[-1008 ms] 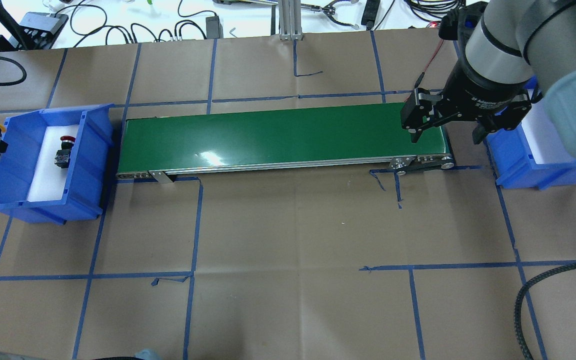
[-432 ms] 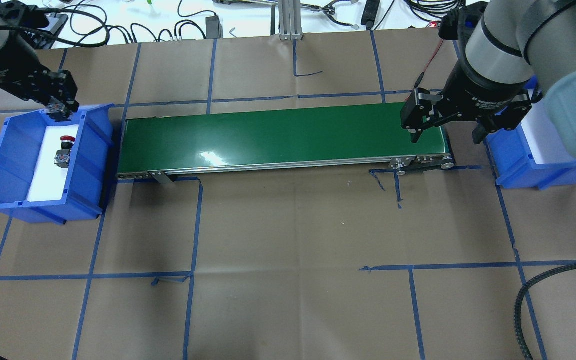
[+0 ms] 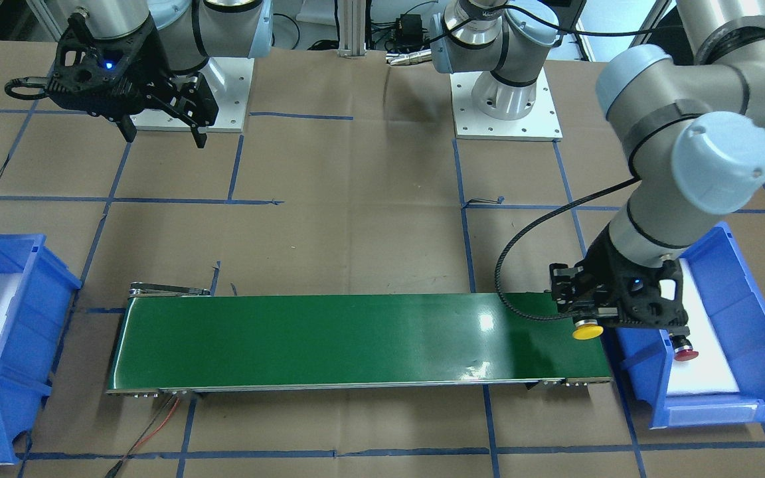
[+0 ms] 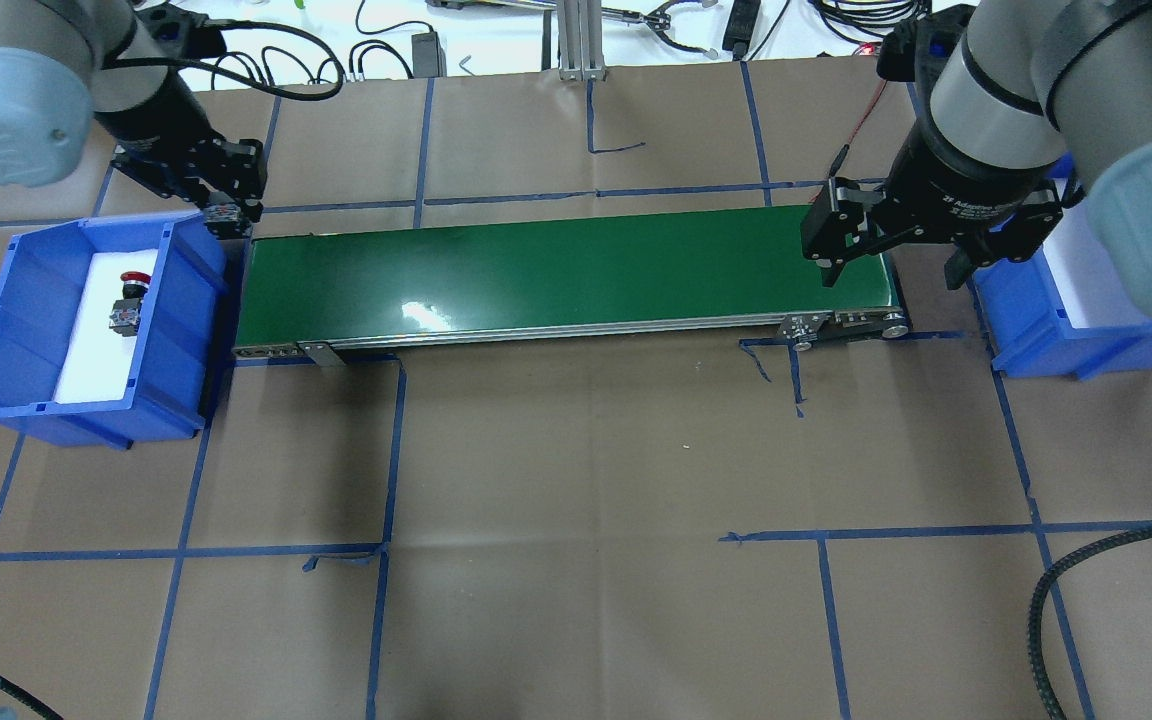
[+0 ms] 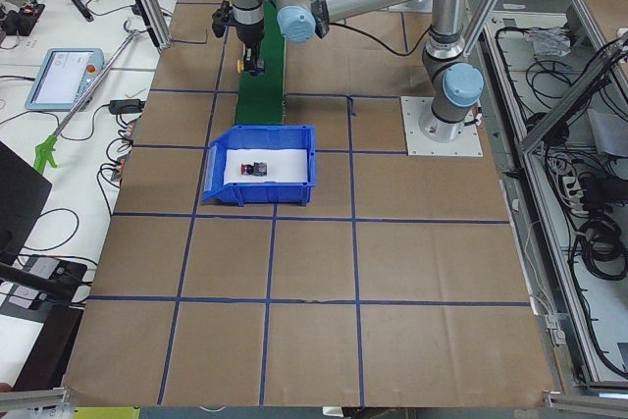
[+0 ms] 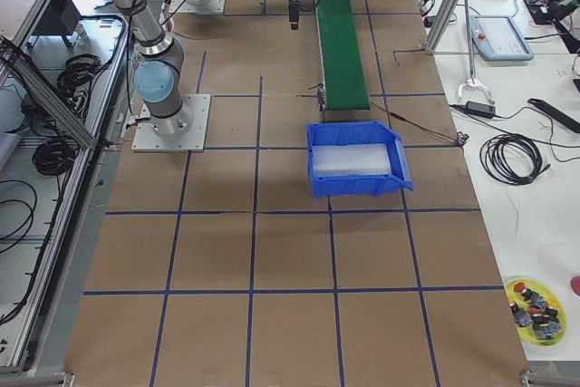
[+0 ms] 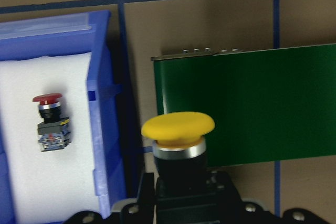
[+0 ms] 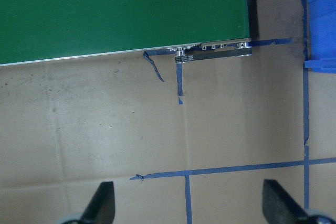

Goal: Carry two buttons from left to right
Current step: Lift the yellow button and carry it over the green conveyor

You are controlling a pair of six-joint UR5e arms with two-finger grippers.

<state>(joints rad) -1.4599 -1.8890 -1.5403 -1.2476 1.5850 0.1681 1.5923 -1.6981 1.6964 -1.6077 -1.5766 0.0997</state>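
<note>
Currently held: yellow button, pinched by its black body in the left gripper.
Just ahead: near end of the green conveyor belt.
Beside it: red button, lying in the left blue bin.
Far end of belt: right gripper, spread, empty.
Progress: early; both buttons have yet to reach the right blue bin.

Silver-grey arms, pale blue joint caps, black jaws
</note>
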